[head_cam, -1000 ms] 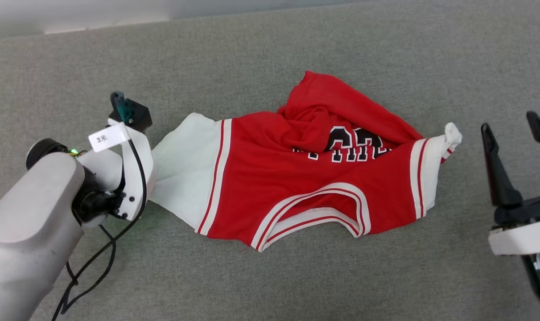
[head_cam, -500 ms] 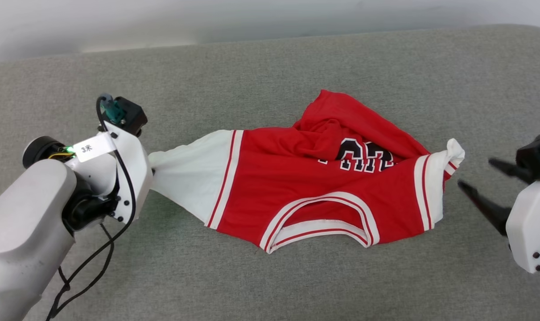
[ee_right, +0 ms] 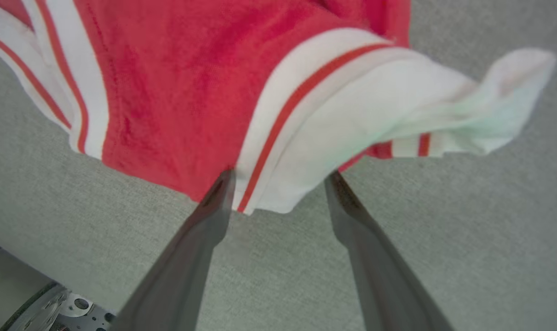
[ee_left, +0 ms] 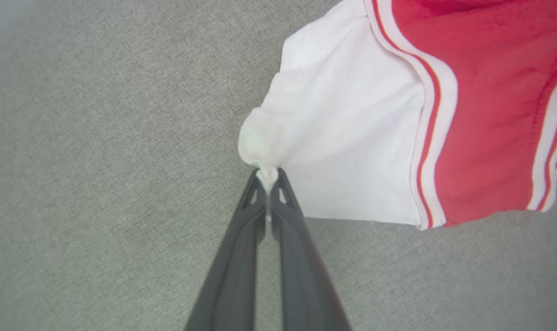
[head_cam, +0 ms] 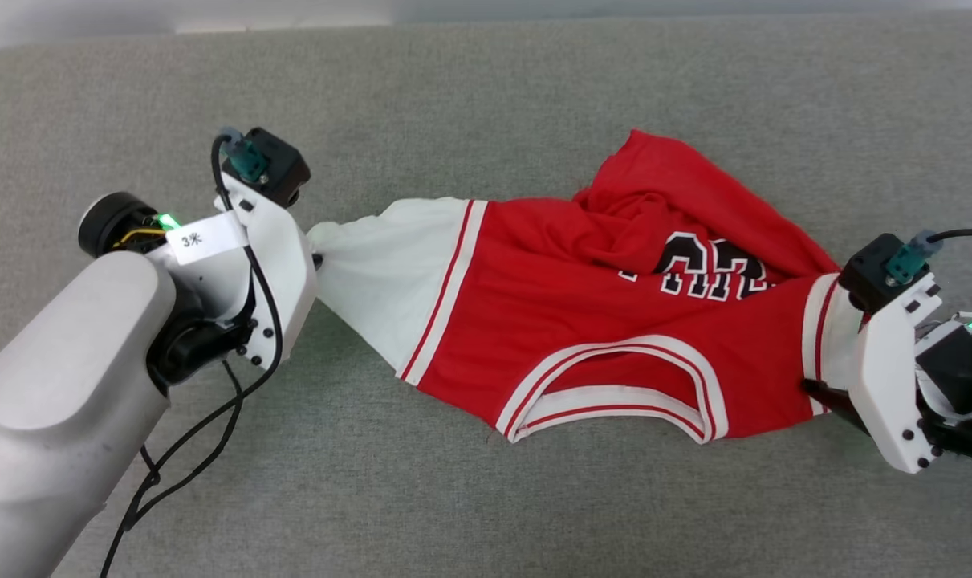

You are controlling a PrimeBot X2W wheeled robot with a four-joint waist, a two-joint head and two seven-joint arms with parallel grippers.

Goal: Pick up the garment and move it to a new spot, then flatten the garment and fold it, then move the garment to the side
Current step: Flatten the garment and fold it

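Observation:
The garment, a red jersey with white sleeves and striped trim, lies crumpled across the grey surface, black numbers partly folded under at the upper right. My left gripper is shut on a pinch of the white left sleeve, and the cloth pulls taut toward it. My right gripper is open, its two fingers straddling the corner of the white right sleeve where the striped trim ends. In the head view the right wrist covers most of that sleeve.
The grey fabric surface extends all around the jersey. Its far edge meets a pale wall at the top. A black cable hangs from the left wrist. Some metal hardware shows past the near edge in the right wrist view.
The left gripper closed on the left sleeve and now pulls it taut. The right gripper turned and moved in to the right sleeve, staying open. The head camera also shifted.

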